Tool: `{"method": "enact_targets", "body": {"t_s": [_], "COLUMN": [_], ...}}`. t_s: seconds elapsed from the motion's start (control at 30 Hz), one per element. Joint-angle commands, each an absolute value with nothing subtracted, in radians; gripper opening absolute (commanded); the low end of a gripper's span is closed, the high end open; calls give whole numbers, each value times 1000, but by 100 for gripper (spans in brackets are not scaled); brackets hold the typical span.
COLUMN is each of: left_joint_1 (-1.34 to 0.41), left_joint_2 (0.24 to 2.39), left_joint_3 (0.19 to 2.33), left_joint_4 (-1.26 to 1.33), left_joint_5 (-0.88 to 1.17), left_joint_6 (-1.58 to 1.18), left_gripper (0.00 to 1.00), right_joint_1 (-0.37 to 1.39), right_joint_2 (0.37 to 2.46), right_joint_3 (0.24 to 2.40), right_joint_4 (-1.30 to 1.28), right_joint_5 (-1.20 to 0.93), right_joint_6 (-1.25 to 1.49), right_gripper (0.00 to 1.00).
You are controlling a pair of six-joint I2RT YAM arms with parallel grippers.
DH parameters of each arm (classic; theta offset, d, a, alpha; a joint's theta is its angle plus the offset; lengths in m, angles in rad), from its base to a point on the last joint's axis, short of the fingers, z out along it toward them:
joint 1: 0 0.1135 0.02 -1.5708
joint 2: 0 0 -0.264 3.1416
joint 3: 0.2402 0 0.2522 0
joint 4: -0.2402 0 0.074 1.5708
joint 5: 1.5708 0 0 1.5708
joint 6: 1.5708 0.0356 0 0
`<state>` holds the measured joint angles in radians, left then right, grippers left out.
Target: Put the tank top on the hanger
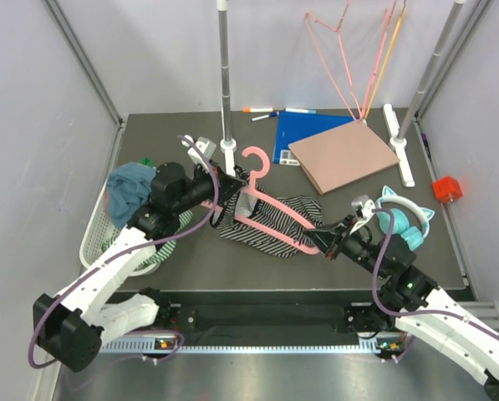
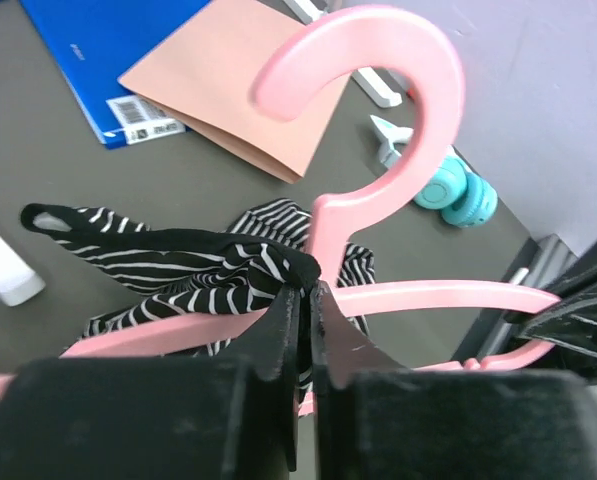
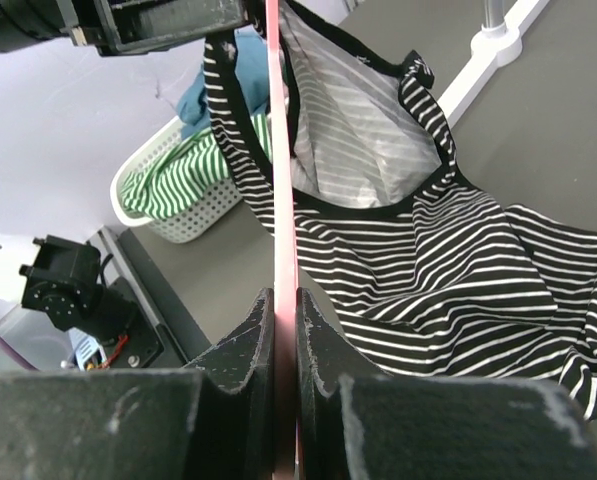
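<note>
At the far left, a white basket (image 1: 93,242) holds a teal-blue cloth (image 1: 130,185) and a green-and-white striped garment (image 3: 173,175). The left arm rises from its base at the near left corner, angles up past the basket, and bends at the elbow so its black wrist reaches rightward to the middle of the table. The left gripper (image 1: 231,199) sits just below the hook of the hanger (image 1: 280,221). Its fingers (image 2: 283,330) are pressed almost together, pinching the bunched, dark-edged cloth of the tank top (image 1: 303,209) right at the hanger's neck.

The hanger lies tilted between the two arms, with its hook toward the back and one sloping arm running down to the right. The tank top is draped over it: one strap loops around the pink arm and the striped body spills onto the dark table (image 1: 232,259) beneath.

The right arm comes in from the near right corner, stretched low and pointing left. The right gripper (image 1: 324,247) is clamped tight on the hanger's lower end, which runs edge-on between its fingers. Teal headphones (image 1: 404,221) lie just beyond it.
</note>
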<state>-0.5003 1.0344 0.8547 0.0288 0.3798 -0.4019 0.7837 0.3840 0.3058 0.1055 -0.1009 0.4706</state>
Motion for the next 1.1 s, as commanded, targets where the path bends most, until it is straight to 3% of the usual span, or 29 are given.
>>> {"method": "enact_targets", "body": {"t_s": [0.0,0.07,0.1,0.17,0.23,1.07], "left_joint_1": [-500,-502,-500,-502,-502,-597], "left_joint_2": [996,988,988,985,985,1146], "left_joint_3": [881,880,881,882,884,931], "left_joint_4": [11,5,-23,-20,-8,167], "left_joint_5": [278,261,253,265,285,265], "left_joint_6": [-362,-345,-344,-342,-339,-252], "left_gripper": [20,38,61,74,81,83], "right_joint_1": [796,796,796,798,796,796], "right_joint_2": [350,344,344,350,362,400], "right_joint_3": [305,305,305,304,304,270], "right_joint_4": [172,173,175,187,199,298], "right_joint_5": [-69,-63,-63,-61,-61,-90], "right_joint_6": [479,479,479,479,483,514], "right_gripper": [0,0,0,0,0,0]}}
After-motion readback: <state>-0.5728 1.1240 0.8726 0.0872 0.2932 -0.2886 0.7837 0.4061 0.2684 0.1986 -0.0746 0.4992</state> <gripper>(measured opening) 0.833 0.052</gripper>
